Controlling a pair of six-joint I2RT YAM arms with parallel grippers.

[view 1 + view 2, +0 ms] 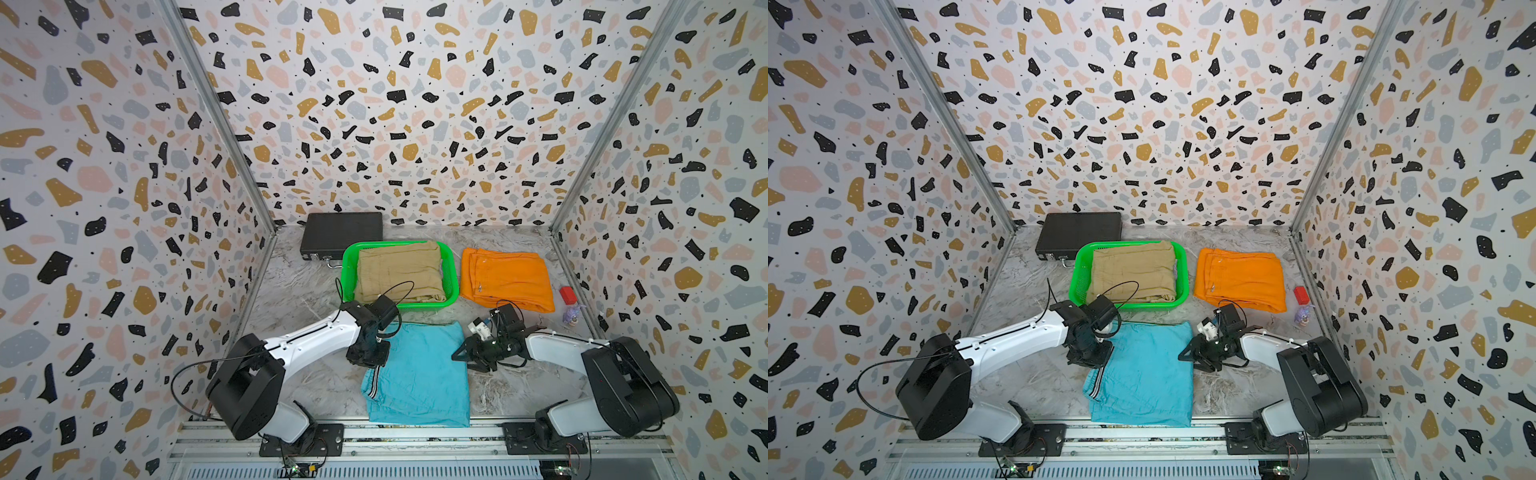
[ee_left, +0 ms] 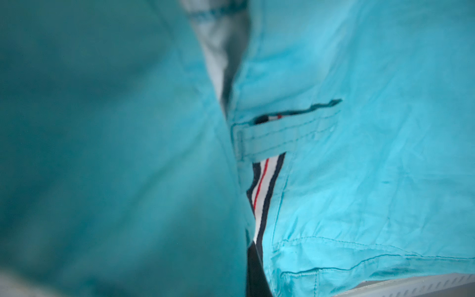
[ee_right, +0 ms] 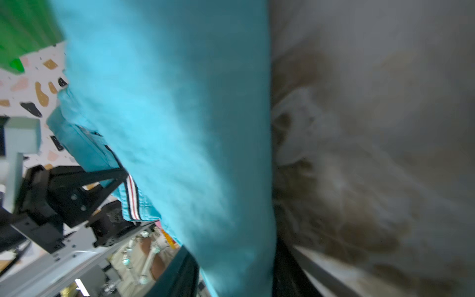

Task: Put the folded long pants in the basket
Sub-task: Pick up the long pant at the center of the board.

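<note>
The turquoise pants lie folded flat on the bench, between my two arms and just in front of the basket, apart from it. The tan pants already fill the basket, and the orange pants sit beside it on the bench.

My left hand is pressed together on the turquoise pants' left edge, by the far corner near the side stripe; the right wrist view shows its fingers meeting on the cloth there. My right hand is at the opposite edge. Its wrist view shows cloth running between the fingers, but they are still closing.

I judge this a light, limp load. It is soft cotton in several layers, with no stiffness, so it will sag between the two holds and the fold will open if I take only the top layer. I want every layer pinched on both side edges, hands level.

The fold is close to square. I read its long axis as running from the front rail toward the basket, with the stripe along the left edge. The basket's long side lies across that.
</note>
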